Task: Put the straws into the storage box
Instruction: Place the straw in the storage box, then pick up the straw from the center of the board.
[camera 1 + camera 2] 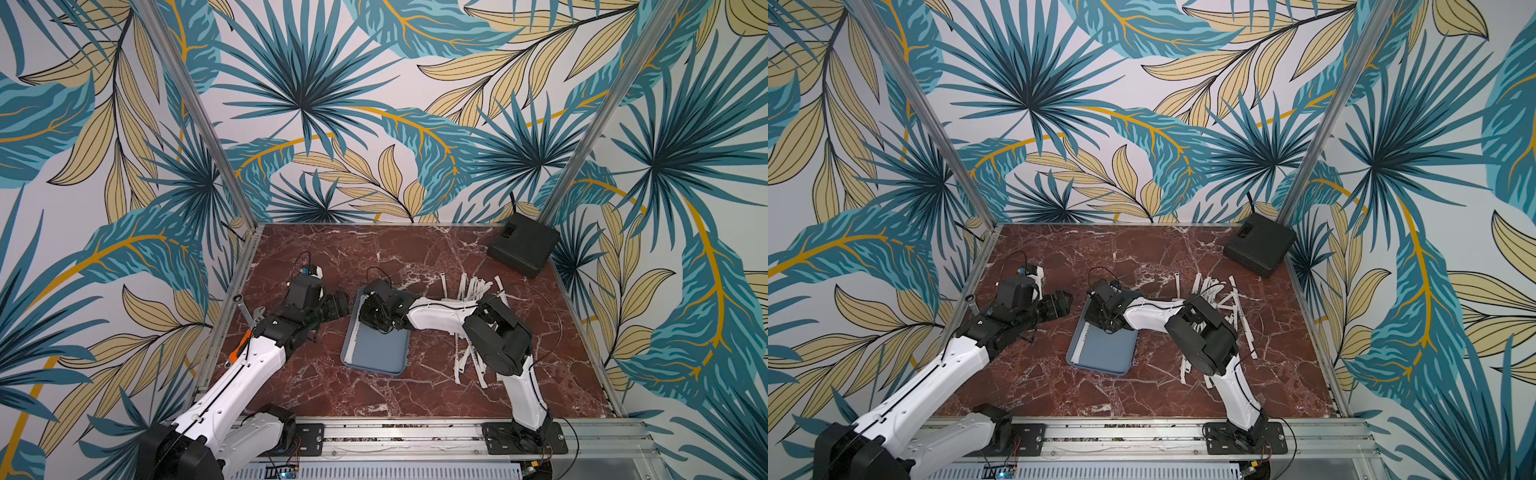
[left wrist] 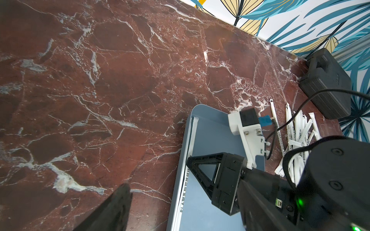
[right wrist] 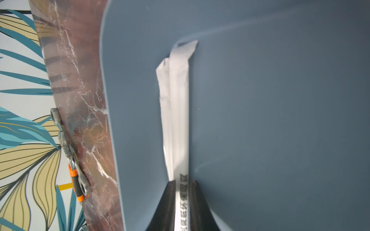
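You lay straw [image 3: 180, 120] in storage box [image 3: 280, 100]; right claw [image 3: 182, 183] flanks it, grip unclear; left claw [image 1: 340, 305] unreadable. Next: open wide, lift straight up.

The right arm bends across over the far end of the storage box [image 1: 374, 357], right gripper [image 3: 182, 183] pointing down, fingers [image 3: 168, 200] closely flanking a straw [image 3: 178, 100] (grip unclear). The left gripper [image 1: 337, 304] hovers beside its far left corner, jaws apart.

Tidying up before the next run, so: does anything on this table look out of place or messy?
Two things. Wrenches lie along the table's left edge, unrelated to this job. The loose straws sit in a crisscross heap right of the tray, not lined up. Nothing looks spilled or broken.
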You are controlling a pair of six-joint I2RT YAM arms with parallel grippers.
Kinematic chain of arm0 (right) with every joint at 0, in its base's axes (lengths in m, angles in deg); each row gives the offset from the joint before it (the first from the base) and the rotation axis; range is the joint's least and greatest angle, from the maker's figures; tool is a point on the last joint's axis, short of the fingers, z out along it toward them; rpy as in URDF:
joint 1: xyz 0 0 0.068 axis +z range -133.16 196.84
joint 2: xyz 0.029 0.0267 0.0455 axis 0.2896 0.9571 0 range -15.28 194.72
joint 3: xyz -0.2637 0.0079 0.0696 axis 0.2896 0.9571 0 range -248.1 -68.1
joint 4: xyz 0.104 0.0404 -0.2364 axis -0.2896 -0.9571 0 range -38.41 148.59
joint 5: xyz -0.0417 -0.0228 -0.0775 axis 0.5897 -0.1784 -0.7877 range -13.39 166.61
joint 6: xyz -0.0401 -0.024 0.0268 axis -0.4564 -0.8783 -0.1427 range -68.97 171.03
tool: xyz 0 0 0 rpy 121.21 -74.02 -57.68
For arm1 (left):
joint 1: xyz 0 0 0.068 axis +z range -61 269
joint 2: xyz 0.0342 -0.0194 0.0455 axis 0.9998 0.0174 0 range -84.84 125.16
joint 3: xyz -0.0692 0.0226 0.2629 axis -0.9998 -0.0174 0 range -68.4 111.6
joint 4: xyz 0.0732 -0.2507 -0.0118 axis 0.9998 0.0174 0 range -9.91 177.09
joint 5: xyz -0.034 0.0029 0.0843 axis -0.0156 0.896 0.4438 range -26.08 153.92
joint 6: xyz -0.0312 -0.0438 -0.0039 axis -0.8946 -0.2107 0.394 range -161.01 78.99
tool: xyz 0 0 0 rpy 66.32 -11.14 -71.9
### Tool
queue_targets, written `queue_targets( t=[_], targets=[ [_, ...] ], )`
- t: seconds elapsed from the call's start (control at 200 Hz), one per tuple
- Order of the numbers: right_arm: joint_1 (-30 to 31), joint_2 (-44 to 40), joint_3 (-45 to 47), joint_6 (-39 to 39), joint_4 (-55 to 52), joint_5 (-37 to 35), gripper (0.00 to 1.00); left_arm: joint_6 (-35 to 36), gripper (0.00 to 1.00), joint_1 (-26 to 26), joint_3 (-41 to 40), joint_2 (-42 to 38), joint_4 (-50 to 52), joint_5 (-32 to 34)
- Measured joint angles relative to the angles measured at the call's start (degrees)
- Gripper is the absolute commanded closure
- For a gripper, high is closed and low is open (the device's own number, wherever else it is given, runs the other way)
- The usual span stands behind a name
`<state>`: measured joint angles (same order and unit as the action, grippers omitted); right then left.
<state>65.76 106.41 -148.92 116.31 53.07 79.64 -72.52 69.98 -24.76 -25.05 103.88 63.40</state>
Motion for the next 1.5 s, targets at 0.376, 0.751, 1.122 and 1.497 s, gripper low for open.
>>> queue_targets(
  t=[0.376, 0.751, 1.122, 1.497],
  targets=[
    [-3.72, -24.94, 12.79, -8.55, -18.99, -3.10, 0.66, 2.10, 0.14, -9.66, 2.14, 1.16, 2.56, 5.97],
    [-12.17, -32.72, 22.27, -16.79, -42.62, -15.17, 0.66, -0.92, 0.14, -22.56, 4.31, 14.49, -0.37, 6.23],
    [-12.63, -23.43, 22.23, -18.29, -39.32, -16.52, 0.78, -0.85, 0.14, -22.51, 4.98, 14.12, -0.50, 8.09],
    [-12.35, -23.41, 23.69, -18.05, -36.85, -16.83, 0.87, 0.00, 0.14, -20.37, 4.96, 12.04, -0.55, 9.44]
  ],
)
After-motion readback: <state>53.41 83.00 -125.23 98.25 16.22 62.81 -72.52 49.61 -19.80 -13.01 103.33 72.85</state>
